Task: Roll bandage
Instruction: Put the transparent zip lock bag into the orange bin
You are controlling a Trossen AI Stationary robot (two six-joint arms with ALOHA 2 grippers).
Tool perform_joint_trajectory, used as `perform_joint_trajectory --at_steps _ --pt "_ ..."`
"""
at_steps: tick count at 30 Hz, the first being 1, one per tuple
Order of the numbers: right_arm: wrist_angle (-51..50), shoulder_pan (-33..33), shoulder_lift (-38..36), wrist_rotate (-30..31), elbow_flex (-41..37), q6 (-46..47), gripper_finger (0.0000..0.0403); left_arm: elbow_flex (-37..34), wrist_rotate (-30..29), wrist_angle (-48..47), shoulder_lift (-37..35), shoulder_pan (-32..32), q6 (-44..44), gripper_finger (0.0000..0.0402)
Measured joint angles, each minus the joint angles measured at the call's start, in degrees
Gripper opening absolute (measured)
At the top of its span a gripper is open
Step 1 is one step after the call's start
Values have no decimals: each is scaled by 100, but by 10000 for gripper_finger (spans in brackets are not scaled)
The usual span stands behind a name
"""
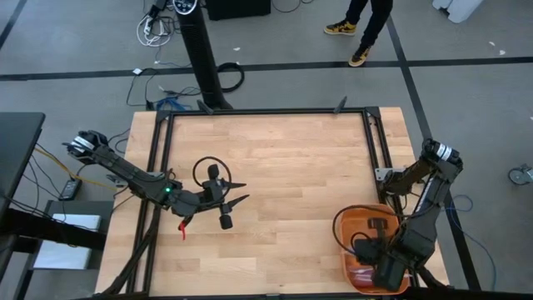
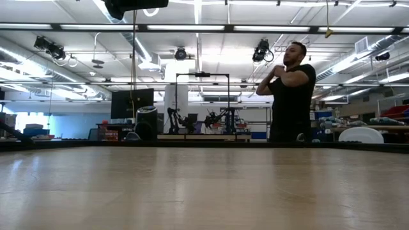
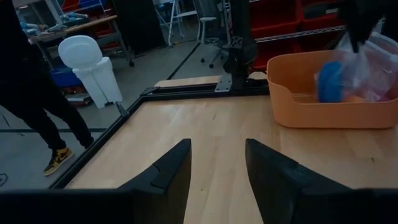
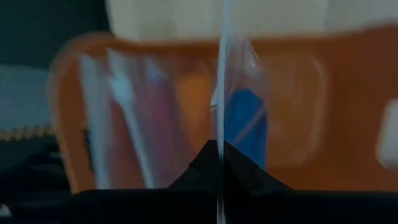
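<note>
Left jaws [image 1: 237, 194]: I am holding these spread apart over bare bench [image 1: 283, 150], left of middle, with nothing between them; this arm is waiting.
Bench middle: nothing of the task is lying here.
Tray [image 1: 343, 242]: orange, sitting at the bench's right near corner; my right arm is reaching down into it.
Bag [image 3: 373, 65]: clear and crinkly, standing up out of the tray; in the right wrist view a thin fold of it [image 4: 221, 93] is running straight up from my closed fingertips.
Right jaws [image 4: 219, 152]: I am pinching these fully together on that fold of bag, not on the bandage itself.
Bandage [image 3: 328, 81]: a blue lump showing through the bag, inside the tray; also blue behind the film [image 4: 245, 127].
Handling, my judgement: the bandage is looking soft, light and squashable, so it is not going to break; the slick film is the slippery part.
Where to grip: I am thinking the bag's top fold for lifting, then the blue cloth directly once it is out.
</note>
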Motion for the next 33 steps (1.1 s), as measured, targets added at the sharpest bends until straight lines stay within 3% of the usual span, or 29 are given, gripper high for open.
perform_joint_trajectory --at_steps 9,17,26,33 --pt "46 109 0 869 338 43 0 0 0 -28 2 0 -24 159" --pt "206 429 -2 879 -244 521 2 0 194 -75 2 0 -70 159" --pt "447 460 0 642 -380 1038 8 0 306 -103 4 0 -173 158" --pt "90 249 -31 155 -380 1885 66 0 280 -100 4 1 -153 158"
